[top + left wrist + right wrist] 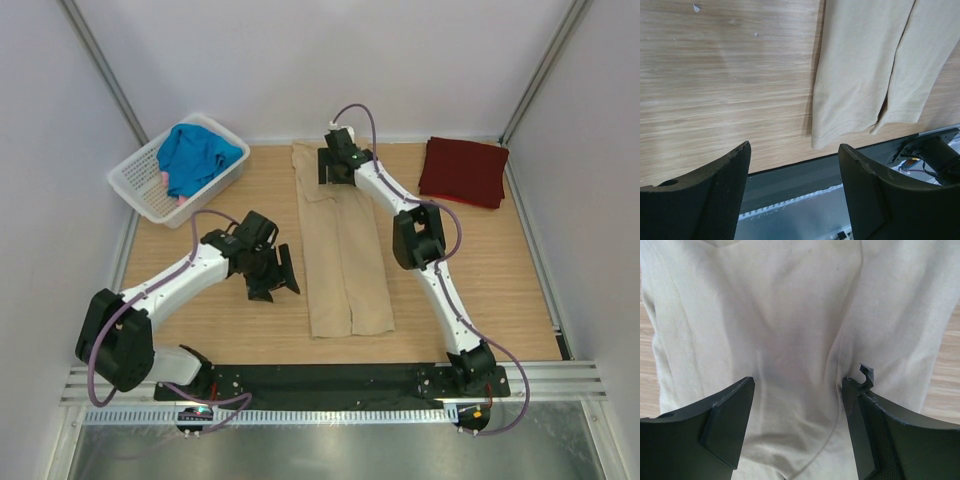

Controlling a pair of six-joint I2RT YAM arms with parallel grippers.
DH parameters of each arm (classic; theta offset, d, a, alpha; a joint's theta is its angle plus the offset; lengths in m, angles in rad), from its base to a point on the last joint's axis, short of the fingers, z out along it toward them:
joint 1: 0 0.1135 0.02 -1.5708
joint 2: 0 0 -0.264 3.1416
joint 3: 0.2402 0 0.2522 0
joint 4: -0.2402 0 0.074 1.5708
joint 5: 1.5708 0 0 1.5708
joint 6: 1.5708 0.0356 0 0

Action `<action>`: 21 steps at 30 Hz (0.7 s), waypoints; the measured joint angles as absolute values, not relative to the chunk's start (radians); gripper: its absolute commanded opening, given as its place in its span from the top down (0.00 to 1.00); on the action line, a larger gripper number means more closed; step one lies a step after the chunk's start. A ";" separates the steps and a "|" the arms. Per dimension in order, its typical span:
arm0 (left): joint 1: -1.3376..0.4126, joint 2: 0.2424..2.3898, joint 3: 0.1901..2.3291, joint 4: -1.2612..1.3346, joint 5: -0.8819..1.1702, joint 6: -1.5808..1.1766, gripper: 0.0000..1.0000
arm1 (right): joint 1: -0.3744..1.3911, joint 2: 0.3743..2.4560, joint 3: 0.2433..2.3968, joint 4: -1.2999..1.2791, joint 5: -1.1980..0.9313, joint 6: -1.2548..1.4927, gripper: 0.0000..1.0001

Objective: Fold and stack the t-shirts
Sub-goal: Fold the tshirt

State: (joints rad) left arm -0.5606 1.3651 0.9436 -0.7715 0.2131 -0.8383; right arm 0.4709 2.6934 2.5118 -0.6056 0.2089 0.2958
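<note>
Where the tan t-shirt lay: it was found at the centre of the tabletop, laid out as a long narrow strip running from the far edge towards the arm bases, with its side portions folded inward and a seam between them visible at the near end.
Maroon t-shirt: it was seen folded into a flat rectangle at the far right corner, well apart from the tan strip.
Blue t-shirt: it was seen bunched inside the white basket at the far left corner.
Pink t-shirt: only a small patch was visible beneath the blue cloth in the same basket.
Left pincer: its jaws were spread apart and nothing was held; it was positioned above bare wood, just beside the left edge of the tan strip near its near hem.
Right pincer: its jaws were spread apart above the far end of the tan cloth, with wrinkled fabric visible between them; no fabric was clamped. Contact with the cloth could not be determined.
</note>
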 measured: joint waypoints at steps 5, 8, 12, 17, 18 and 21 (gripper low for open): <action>-0.561 1.365 0.888 -0.719 0.251 -0.870 0.30 | 0.458 2.594 2.408 -0.637 0.208 0.262 0.19; -0.563 1.365 0.852 -0.676 0.284 -0.894 0.31 | 0.438 2.524 2.388 -0.689 0.192 0.258 0.19; -0.582 1.393 0.818 -0.620 0.322 -0.923 0.32 | 0.405 2.380 2.286 -0.756 0.132 0.270 0.22; -0.634 1.477 0.813 -0.557 0.347 -0.959 0.34 | 0.348 2.074 1.884 -0.802 -0.039 0.322 0.31; -0.648 1.492 0.813 -0.550 0.348 -0.964 0.34 | 0.335 1.998 1.769 -0.799 -0.078 0.329 0.33; -0.687 1.519 0.813 -0.534 0.350 -0.990 0.35 | 0.302 1.803 1.482 -0.832 -0.162 0.342 0.36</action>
